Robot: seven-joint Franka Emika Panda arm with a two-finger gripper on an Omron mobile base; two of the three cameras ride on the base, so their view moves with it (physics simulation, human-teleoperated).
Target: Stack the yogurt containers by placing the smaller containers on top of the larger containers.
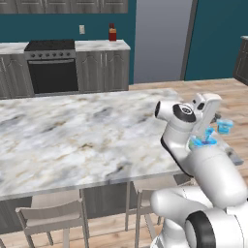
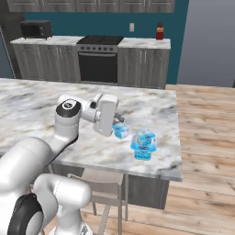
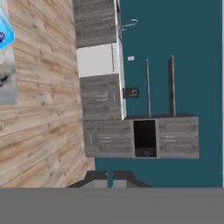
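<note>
The smaller container is a tiny light-blue cup held above the marble island counter, near its right end; it also appears as the smaller container. The larger container, a blue tub with a greenish patch, stands just right of the cup and nearer the front edge; my arm partly hides the larger container. My gripper holds the small cup, pointing sideways off the counter's end. Its fingertips are shut on the cup's thin edge. A blue container's edge shows at the hand view's upper left; I cannot tell which one.
The counter's right edge lies close to both containers, with wooden floor beyond. Stools stand under the front edge. Along the far wall are a stove, a red bottle and a microwave.
</note>
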